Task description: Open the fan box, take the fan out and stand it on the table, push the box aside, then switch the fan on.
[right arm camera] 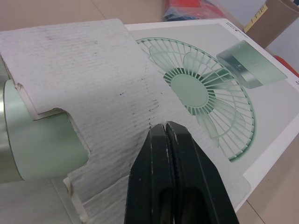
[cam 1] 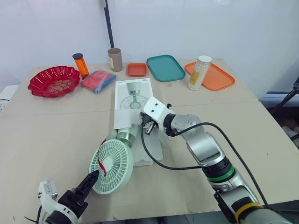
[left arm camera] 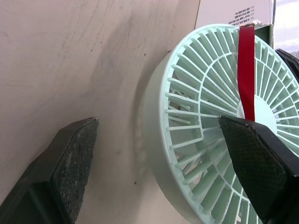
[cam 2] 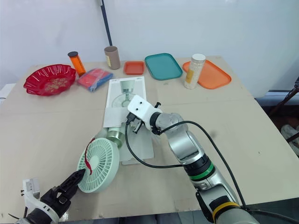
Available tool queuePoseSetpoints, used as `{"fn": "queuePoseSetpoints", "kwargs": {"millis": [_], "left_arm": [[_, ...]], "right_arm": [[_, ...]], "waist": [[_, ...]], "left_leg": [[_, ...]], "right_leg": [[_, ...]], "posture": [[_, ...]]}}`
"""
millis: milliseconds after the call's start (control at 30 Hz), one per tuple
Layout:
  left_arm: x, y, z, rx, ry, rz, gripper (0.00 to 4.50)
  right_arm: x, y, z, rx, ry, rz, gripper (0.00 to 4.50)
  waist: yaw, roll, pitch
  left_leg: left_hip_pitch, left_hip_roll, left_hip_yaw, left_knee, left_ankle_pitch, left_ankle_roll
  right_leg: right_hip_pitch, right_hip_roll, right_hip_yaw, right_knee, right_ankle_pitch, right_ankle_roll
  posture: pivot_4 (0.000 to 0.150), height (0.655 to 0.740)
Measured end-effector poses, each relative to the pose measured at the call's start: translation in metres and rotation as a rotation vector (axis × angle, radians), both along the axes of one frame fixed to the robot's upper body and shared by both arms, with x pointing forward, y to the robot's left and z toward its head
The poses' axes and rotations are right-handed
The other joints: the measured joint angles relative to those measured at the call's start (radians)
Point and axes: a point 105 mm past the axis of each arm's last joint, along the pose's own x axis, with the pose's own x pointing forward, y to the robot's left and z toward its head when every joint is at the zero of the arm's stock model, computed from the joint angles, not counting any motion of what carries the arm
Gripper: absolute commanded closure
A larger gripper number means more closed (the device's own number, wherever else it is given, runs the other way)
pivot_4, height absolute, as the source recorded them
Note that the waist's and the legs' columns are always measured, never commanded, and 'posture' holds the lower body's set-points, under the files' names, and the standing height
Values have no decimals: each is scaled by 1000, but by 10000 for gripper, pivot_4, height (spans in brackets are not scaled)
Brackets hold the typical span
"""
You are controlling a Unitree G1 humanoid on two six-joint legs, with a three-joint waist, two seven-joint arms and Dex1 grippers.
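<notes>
Left wrist view: left gripper (left arm camera: 159, 122) gapes wide, straddling the fan (left arm camera: 201, 93) rim. Fan lies toward its 1 o'clock, base inside the box (cam 1: 134, 93); right gripper (right arm camera: 166, 128) is closed empty over the flap (right arm camera: 93, 70).

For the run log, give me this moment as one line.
fan: head on table, base under box flap | fan box: open | left gripper: fingers open astride fan rim | right gripper: fingers shut, over box flap
</notes>
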Motion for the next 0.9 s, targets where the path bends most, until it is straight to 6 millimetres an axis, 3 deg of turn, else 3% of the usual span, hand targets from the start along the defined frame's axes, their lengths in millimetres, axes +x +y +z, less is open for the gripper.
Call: {"fn": "queuePoseSetpoints", "kwargs": {"millis": [200, 400, 533, 633, 700, 900], "left_arm": [[-1, 2, 6, -9, 9, 7, 669], [-14, 9, 13, 44, 35, -52, 669], [-21, 28, 24, 144, 22, -118, 669], [-15, 49, 27, 208, 4, -136, 669], [-14, 50, 29, 226, -11, -158, 669], [-1, 71, 44, 627, -152, -318, 669]], "right_arm": [[-1, 1, 1, 2, -5, 4, 45000], [-2, 2, 3, 6, -13, 12, 45000], [-2, 2, 4, 6, -17, 16, 45000], [-2, 3, 4, 6, -22, 21, 45000], [-3, 3, 4, 7, -21, 25, 45000], [-11, 2, 4, 13, -13, 55, 45000]], "waist": [[1, -5, 3], [0, -10, 7], [0, -12, 9], [-3, -12, 9], [-5, -13, 9], [-9, -13, 10]], "left_leg": [[-1, 0, 0, 0, 0, 0], [-3, 1, 0, 0, 0, -1], [-4, 1, -1, 0, 0, 0], [-4, 2, -1, 0, 0, 0], [-4, 1, -1, 0, 0, -1], [-5, 1, -2, 0, 1, -1]], "right_leg": [[-1, 0, 0, 0, 0, 0], [-3, 1, -1, 0, 0, -1], [-3, 1, -2, 0, 0, -2], [-4, 1, -3, 0, 1, -2], [-4, 1, -2, 0, 3, -7], [-4, 2, -3, 0, 3, -8]], "posture": [[1500, 7255], [1500, 7255], [1500, 7255], [1500, 7255], [1500, 7255], [1500, 7255]]}}
